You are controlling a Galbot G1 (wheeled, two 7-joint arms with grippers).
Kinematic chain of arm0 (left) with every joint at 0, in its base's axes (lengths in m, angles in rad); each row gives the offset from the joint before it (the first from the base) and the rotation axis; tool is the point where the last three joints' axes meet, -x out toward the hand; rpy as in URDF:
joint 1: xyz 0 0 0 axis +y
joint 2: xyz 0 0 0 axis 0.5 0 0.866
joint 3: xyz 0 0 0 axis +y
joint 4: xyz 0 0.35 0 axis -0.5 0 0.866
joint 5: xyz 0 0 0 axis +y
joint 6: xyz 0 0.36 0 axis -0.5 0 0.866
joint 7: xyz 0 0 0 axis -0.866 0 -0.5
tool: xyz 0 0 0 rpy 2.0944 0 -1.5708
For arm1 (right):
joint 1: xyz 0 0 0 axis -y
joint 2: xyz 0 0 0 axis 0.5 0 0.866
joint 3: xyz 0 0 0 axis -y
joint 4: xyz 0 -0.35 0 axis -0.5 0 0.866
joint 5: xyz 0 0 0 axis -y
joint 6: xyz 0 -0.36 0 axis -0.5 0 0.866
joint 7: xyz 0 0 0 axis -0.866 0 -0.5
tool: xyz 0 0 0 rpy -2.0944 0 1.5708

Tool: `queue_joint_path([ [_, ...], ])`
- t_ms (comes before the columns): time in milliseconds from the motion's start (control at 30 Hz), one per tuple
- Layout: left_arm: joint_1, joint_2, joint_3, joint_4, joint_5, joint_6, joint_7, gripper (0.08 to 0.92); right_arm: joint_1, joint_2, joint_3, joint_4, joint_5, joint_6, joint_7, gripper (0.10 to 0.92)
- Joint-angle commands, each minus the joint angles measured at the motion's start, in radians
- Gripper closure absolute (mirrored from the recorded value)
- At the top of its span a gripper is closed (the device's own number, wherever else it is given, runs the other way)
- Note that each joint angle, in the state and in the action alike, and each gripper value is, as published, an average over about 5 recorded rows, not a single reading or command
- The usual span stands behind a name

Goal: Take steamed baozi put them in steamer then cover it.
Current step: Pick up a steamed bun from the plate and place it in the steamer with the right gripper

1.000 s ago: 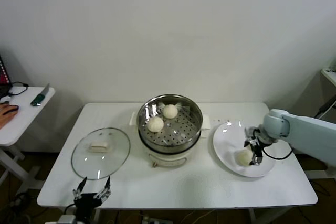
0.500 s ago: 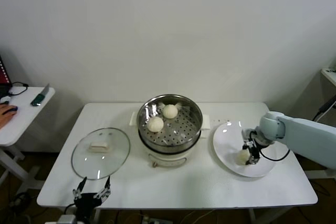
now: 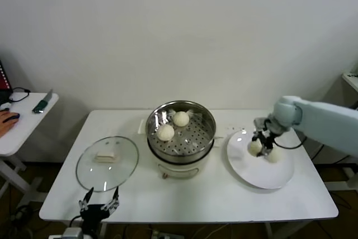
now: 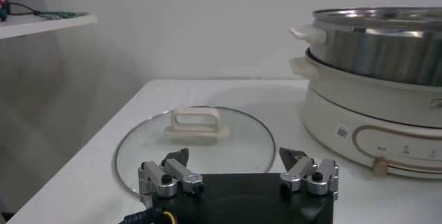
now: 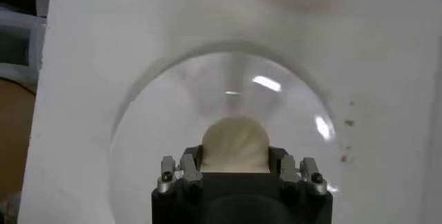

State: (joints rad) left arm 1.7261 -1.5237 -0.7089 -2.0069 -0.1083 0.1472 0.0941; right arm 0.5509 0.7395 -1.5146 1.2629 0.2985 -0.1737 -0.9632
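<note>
White wall backs a white table carrying the steamer at centre, two baozi inside it. Its cream pot base bears a small label and printed marks, none of them legible. On the robot's left the cover lies flat, its rectangular handle running roughly left to right. The left gripper hovers near the table's front edge, jaws spread wide. The right gripper is clamped on a baozi above the white plate; another baozi sits on the plate just beside it.
</note>
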Motion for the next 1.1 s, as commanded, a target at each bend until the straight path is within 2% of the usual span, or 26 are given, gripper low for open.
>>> queue_joint_path([
  [33,0.000,-0.002,0.001,-0.004,0.004,0.002,0.001,0.177,0.448,0.188,-0.189,-0.041,0.051,0.365,-0.101,0.406],
  [133,0.001,-0.003,0.002,-0.005,0.006,0.001,0.001,0.177,0.529,0.248,-0.174,0.007,0.038,0.437,-0.113,0.406],
  [367,0.008,-0.004,0.002,-0.013,0.010,-0.001,0.001,0.177,0.552,0.351,-0.095,0.232,0.015,0.473,-0.082,0.406],
  [533,0.017,0.000,-0.003,-0.017,0.008,-0.005,0.000,0.177,0.468,0.426,-0.059,0.313,-0.086,0.503,-0.051,0.406],
  [833,0.023,-0.004,-0.004,-0.024,0.008,-0.007,-0.001,0.177,0.281,0.521,-0.069,0.285,-0.269,0.507,-0.013,0.406],
  [1100,0.024,-0.004,-0.011,-0.024,0.007,-0.007,-0.001,0.177,0.169,0.543,-0.064,0.200,-0.360,0.502,0.009,0.406],
])
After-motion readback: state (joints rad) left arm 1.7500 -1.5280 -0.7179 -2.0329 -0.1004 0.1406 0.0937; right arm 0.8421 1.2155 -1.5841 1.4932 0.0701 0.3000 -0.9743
